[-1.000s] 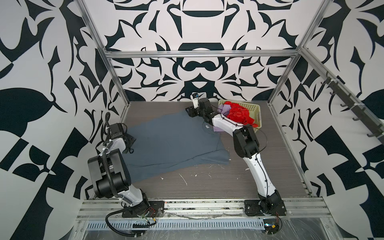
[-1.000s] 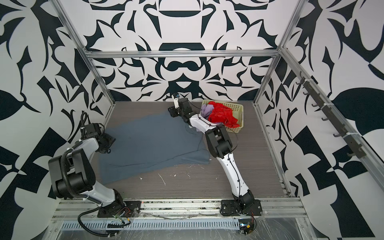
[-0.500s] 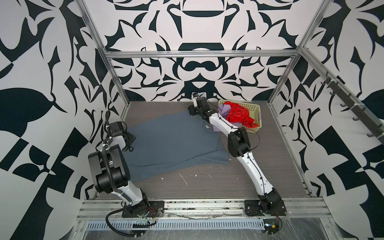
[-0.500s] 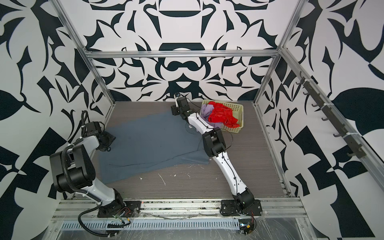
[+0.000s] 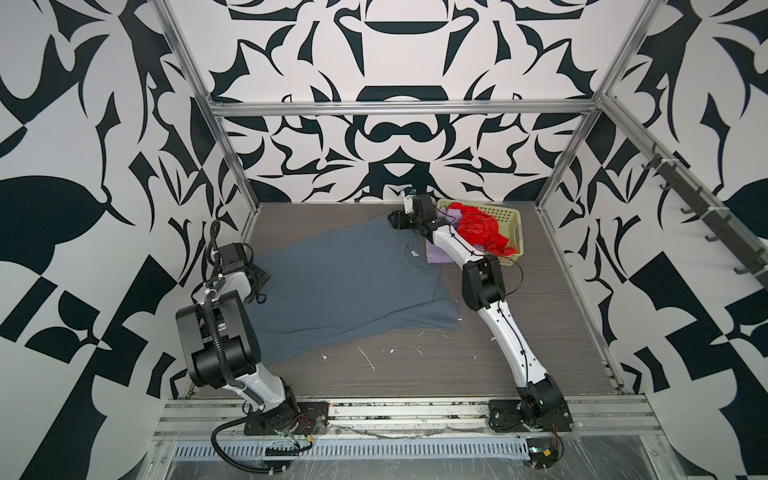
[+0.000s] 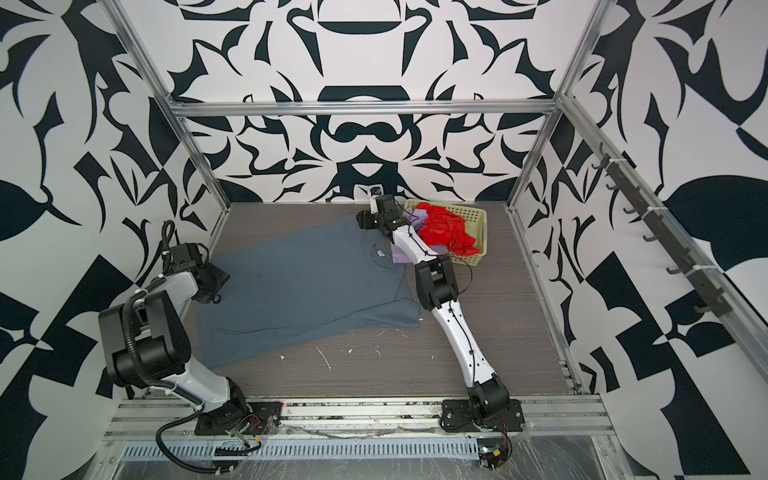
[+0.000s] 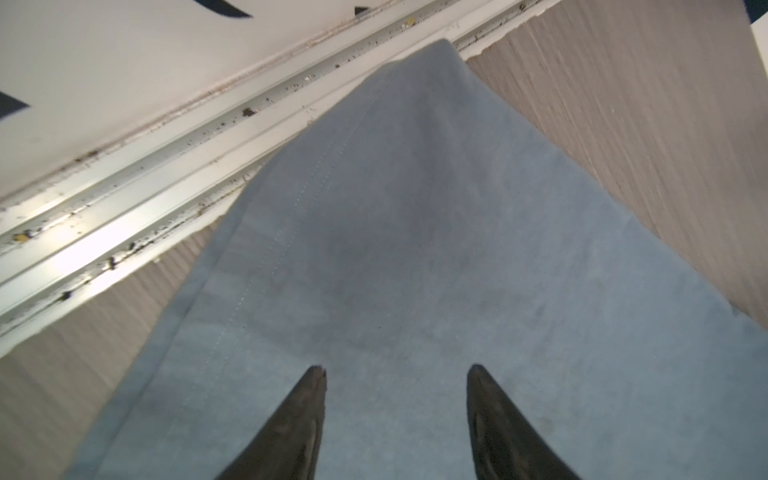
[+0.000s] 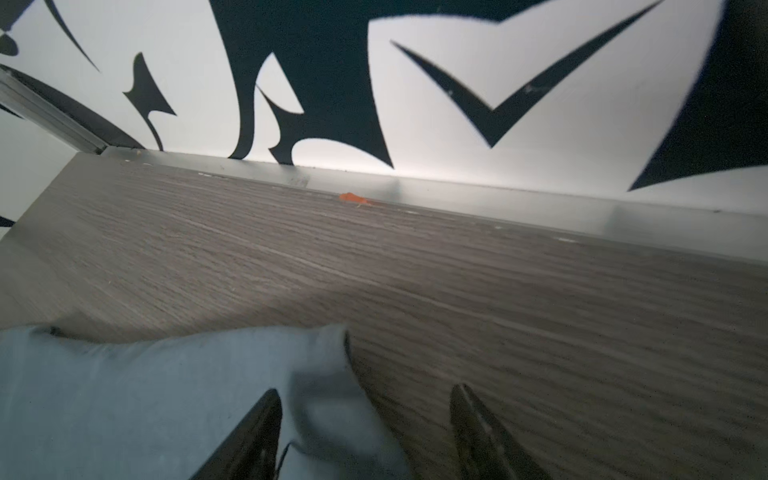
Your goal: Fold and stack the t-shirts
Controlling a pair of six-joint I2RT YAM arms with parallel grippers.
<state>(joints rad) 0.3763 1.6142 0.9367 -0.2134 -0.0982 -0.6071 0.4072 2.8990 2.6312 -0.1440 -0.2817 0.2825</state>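
**Left gripper**: the jaws stand partly apart and grip nothing. Both dark tapered fingertips are over flat cloth of the slate blue-grey shirt; whether they touch it cannot be told. Ahead of the jaws the cloth narrows to a corner that reaches the aluminium rail. A double-stitched hem runs along one side, and bare wood-grain table flanks the cloth.

**Right gripper**: the jaws are likewise apart and empty. One fingertip is over a rounded, slightly puffed corner of the same shirt, the other over bare board. Ahead, open table runs to the patterned wall, with a small orange scrap at its foot.

**Both top views:** the matte shirt lies spread and mostly flat between the two grippers. Behind the right jaws, beside the arm, the red shirt lies crumpled in the cream perforated basket. The lilac shirt trails from the basket onto the table beneath the arm.
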